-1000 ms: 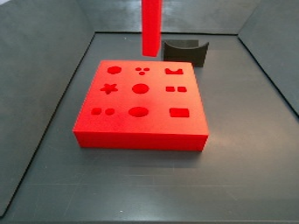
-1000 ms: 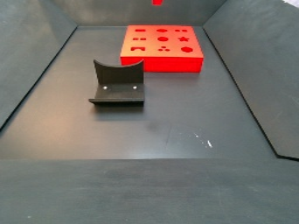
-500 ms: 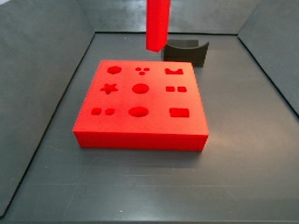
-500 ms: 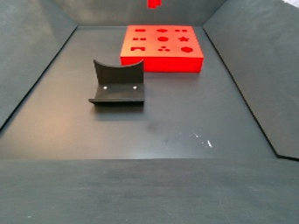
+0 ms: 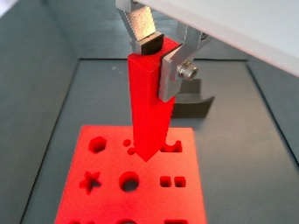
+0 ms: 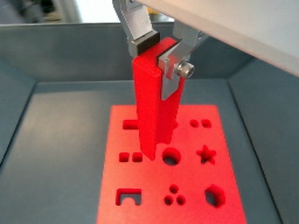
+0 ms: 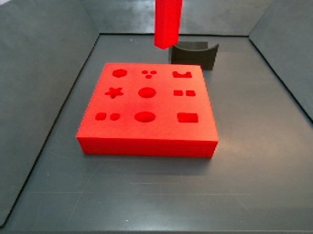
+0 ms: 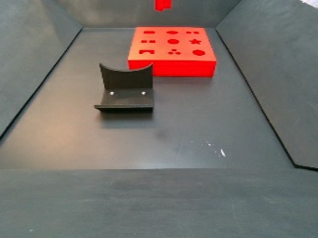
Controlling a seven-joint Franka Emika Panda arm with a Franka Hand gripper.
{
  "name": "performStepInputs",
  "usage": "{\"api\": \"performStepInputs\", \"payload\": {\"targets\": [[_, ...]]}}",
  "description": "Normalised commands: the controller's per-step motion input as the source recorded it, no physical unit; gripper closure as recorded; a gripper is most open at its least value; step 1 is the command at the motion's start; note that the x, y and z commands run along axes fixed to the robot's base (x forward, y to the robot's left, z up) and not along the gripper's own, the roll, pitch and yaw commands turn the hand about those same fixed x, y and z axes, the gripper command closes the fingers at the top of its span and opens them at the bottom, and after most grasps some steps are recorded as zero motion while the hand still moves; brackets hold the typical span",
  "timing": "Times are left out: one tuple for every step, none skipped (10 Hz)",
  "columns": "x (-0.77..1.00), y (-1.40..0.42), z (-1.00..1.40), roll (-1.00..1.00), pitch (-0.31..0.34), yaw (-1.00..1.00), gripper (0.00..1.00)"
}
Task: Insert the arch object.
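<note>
My gripper is shut on the top end of the arch object, a long slim bright red bar that hangs upright from the fingers. Both wrist views show it, and in the other one the gripper holds the arch object above the flat red board. In a side view the bar hangs above the far edge of the board, clear of it. In the other side view only its tip shows at the frame edge. The gripper is out of view in both side views.
The red board has several shaped cut-outs and lies on the dark floor. The dark fixture with a curved notch stands apart from the board; it also shows behind the board. Grey walls enclose the floor.
The bar has risen a little and shifted slightly right over the board's far edge. The board and fixture have not moved.
</note>
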Motion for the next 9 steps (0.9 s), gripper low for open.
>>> {"api": "performStepInputs", "payload": {"targets": [[0.11,0.17,-0.03,0.0,0.073,-0.84,1.0],[0.11,0.17,-0.04,0.0,0.073,-0.83,1.0],[0.1,0.15,-0.07,0.0,0.047,-0.86,1.0],[0.09,0.1,-0.07,0.0,0.006,-0.93,1.0],[0.09,0.09,-0.05,0.0,0.0,-0.94,1.0],[0.19,0.1,-0.09,0.0,0.0,-0.93,1.0],[0.24,0.13,-0.15,0.0,-0.01,-0.91,1.0],[0.26,0.11,-0.3,0.0,-0.011,-0.91,1.0],[0.29,0.03,-0.55,0.0,-0.057,-0.87,1.0]]}}
